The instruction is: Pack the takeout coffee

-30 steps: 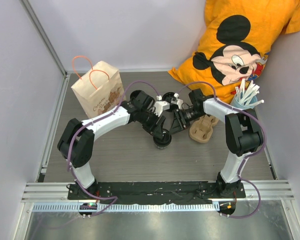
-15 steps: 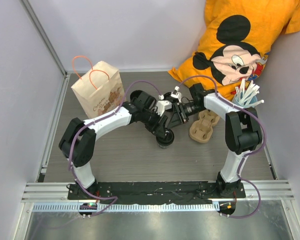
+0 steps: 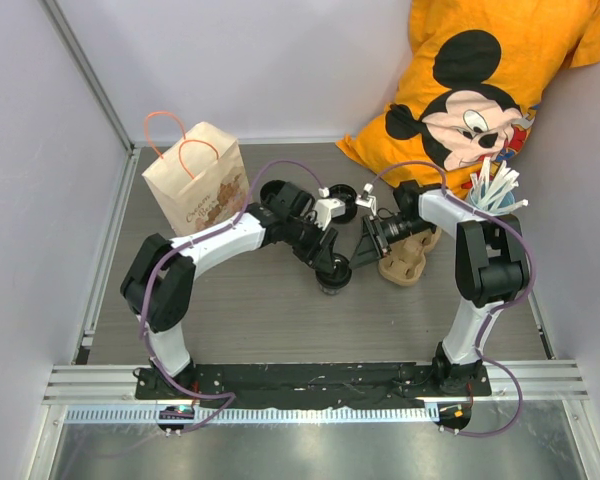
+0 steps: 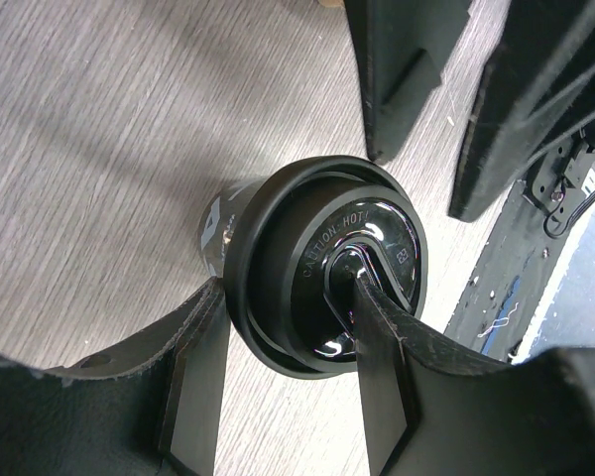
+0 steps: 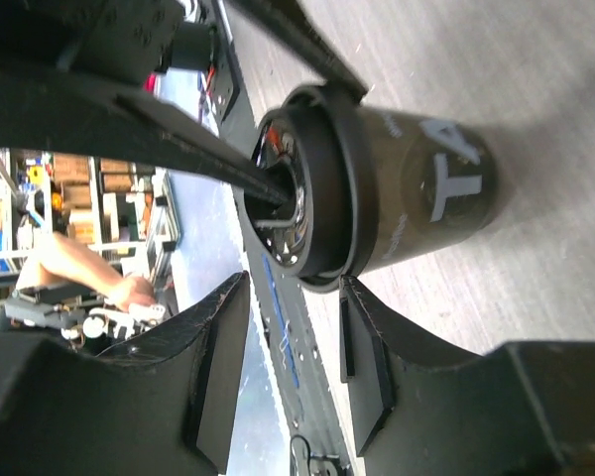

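Note:
The takeout coffee, a small black cup with its black lid on, stands upright on the grey wood-grain table. My left gripper is shut on the lid's edge, one finger outside the rim and the other pressed on the lid's top. In the right wrist view the cup shows white lettering on its side. My right gripper stands open just off the lid, holding nothing, with one fingertip close to the rim. In the top view the right gripper is just right of the cup.
A brown paper bag with orange handles stands at the back left. The beige pulp cup carrier lies under my right arm. A light blue cup of white straws and an orange Mickey Mouse pillow are at the back right.
My right gripper has risen a little, still close to the cup's lid. The left gripper keeps its hold and the cup has hardly moved.

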`<state>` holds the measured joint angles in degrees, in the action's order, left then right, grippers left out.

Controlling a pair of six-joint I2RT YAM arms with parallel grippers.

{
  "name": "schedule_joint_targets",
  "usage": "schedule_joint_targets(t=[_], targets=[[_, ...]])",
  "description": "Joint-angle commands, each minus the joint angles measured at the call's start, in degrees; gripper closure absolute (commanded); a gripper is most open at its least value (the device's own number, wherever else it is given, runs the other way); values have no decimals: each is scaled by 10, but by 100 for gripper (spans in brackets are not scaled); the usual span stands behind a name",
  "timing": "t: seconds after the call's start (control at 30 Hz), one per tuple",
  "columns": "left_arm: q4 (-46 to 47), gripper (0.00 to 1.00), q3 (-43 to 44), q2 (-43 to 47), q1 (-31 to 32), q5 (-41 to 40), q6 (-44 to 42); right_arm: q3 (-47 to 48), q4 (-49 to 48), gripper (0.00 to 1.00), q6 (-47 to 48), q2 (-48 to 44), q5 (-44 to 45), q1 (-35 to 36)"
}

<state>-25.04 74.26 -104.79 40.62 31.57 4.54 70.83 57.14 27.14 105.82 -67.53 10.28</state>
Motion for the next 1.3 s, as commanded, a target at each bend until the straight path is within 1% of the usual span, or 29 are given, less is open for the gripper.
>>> schedule_joint_targets(t=[0.0,0.27,0.5,0.63,0.7,0.93,1.03,1.27], targets=[[-84,100,-56,-88,-2,-216,-78,-11,46,52,59,1,-15,2],[-84,100,-55,-89,-3,-217,-78,-43,45,52,81,14,-1,3],[-84,100,-56,-89,-3,-216,-79,-34,28,53,71,35,-3,3],[-84,100,-56,-88,-3,-216,-79,-34,-4,53,31,38,2,4],[-84,100,-56,-88,-3,-216,-79,-39,-34,54,12,33,2,4],[-85,100,-54,-89,-3,-216,-80,-38,-41,55,2,35,5,18],[-87,100,-54,-91,-4,-216,-79,-54,-80,56,-35,30,20,22],[-87,100,-54,-93,-3,-223,-81,-79,-155,65,-97,24,66,29]])
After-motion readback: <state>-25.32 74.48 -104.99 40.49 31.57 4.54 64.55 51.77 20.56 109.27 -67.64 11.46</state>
